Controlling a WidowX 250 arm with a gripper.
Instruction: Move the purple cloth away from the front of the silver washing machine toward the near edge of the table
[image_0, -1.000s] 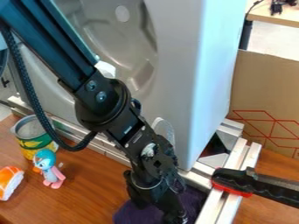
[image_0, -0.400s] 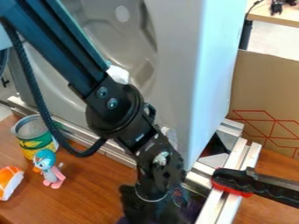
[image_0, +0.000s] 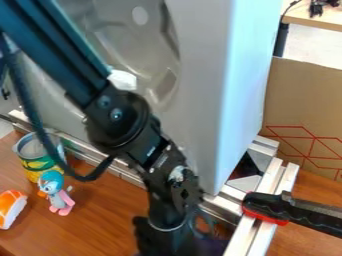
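One tool (image_0: 174, 239) in the cam view, hanging low over the counter (image_0: 100, 220) at the btm edge, its lower end cut off & dark. Can't tell if it's open, closed or gripping smth. Nearest thing: purple cloth (image_0: 215, 246), just R of the tool at the btm edge, mostly hidden behind it & cut off; contact unclear.

Arm (image_0: 110, 112) comes in from upper L, w/ a black cable (image_0: 37, 120) looping down over part of a yellow-green can (image_0: 37, 165). Toy bird (image_0: 57, 192), blue head & pink legs, stands just in front of the can. Orange-white toy sushi (image_0: 9, 210) is partly cut off at the L edge.

Big grey box (image_0: 200, 65) behind the arm, top out of view; metal rails (image_0: 264, 200) run along its base. Black-red clamp (image_0: 267, 206) sits across the rails, R end cut off. Cardboard (image_0: 304, 110) w/ red lines farther R. Black item at top R, too small to ID.
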